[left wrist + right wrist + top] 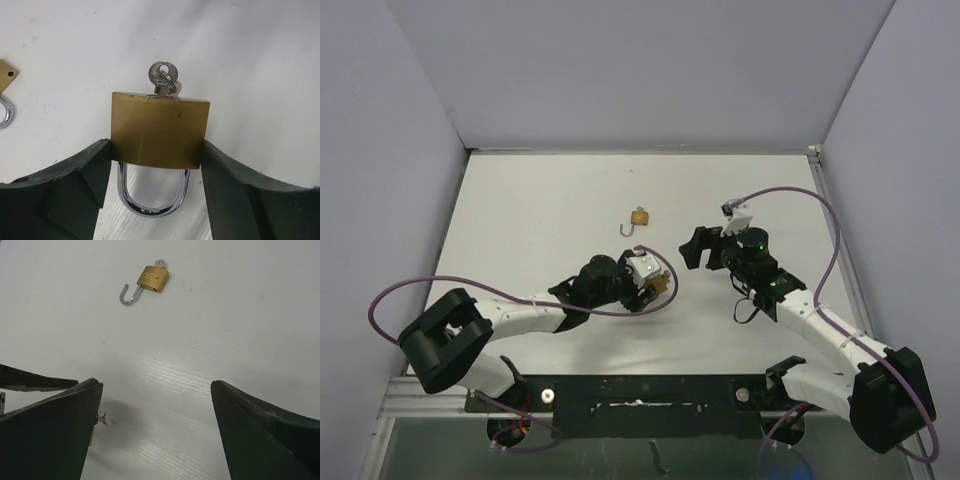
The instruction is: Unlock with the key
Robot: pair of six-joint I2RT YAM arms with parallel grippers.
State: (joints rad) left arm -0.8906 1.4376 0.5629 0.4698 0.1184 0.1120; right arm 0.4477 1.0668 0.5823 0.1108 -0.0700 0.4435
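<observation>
L tool (156,155) grips padlock (159,132) edges; R tool (156,387) wide, apart.

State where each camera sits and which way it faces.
Top external: above and behind, looking down on the table; left arm and right arm show.
Left wrist: on the left arm, facing the padlock and key in the left gripper.
Right wrist: on the right arm, facing the table through the open right gripper.
Top and right wrist share the loose padlock.
</observation>
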